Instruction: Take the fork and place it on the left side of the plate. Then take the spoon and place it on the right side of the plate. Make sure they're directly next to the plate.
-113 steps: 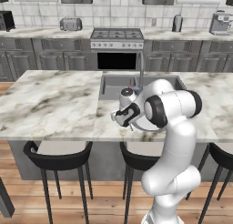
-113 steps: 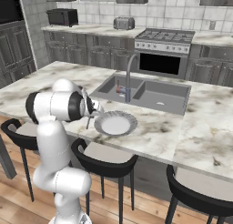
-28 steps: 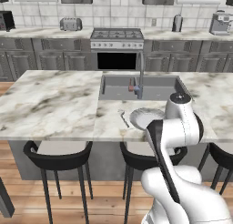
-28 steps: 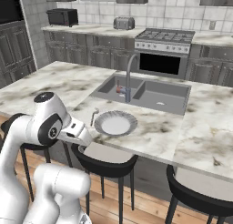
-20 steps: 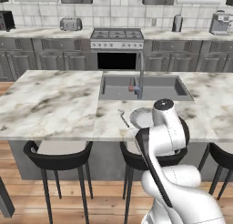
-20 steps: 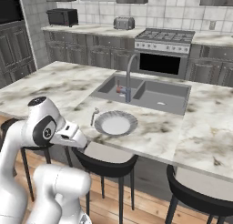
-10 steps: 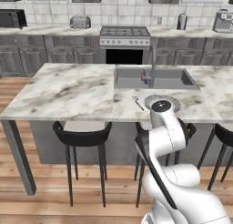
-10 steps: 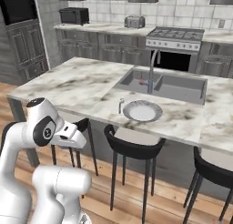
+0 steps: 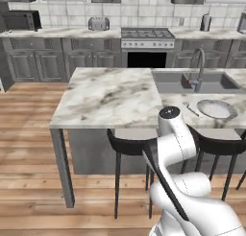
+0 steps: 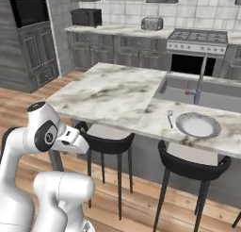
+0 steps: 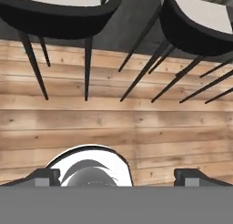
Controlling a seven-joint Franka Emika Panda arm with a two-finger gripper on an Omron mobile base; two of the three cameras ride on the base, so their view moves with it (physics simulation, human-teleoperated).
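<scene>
With the base backed off, the plate (image 10: 198, 125) now sits at right of frame, one utensil (image 10: 170, 118) beside it; gripper (image 11: 117, 175) released, empty, over floor.

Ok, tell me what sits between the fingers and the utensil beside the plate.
The open fingers point at the wood floor, below counter height. The black stools and the marble counter edge stand between them and the utensil left of the plate.
</scene>
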